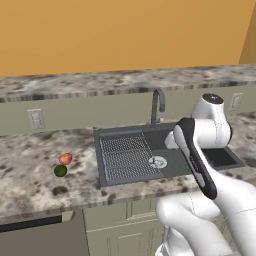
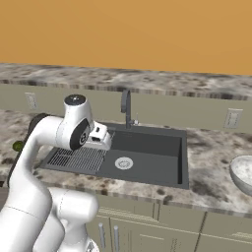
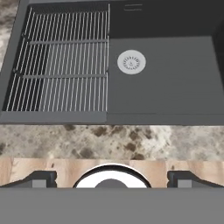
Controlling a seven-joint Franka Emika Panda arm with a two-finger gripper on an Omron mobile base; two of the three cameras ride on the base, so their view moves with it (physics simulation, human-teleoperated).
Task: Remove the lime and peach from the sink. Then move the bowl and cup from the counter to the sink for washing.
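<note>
Jaws (image 3: 112,178) fully open, empty, above sink (image 3: 175,87) | fruits out on worktop | next: approach bowl (image 2: 244,173) at right edge, grip rim squarely.

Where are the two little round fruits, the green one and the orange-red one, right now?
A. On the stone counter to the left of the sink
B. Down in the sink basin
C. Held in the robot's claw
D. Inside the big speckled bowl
A: the lime and the peach sit close together on the counter left of the sink, whose basin holds no fruit.
</note>
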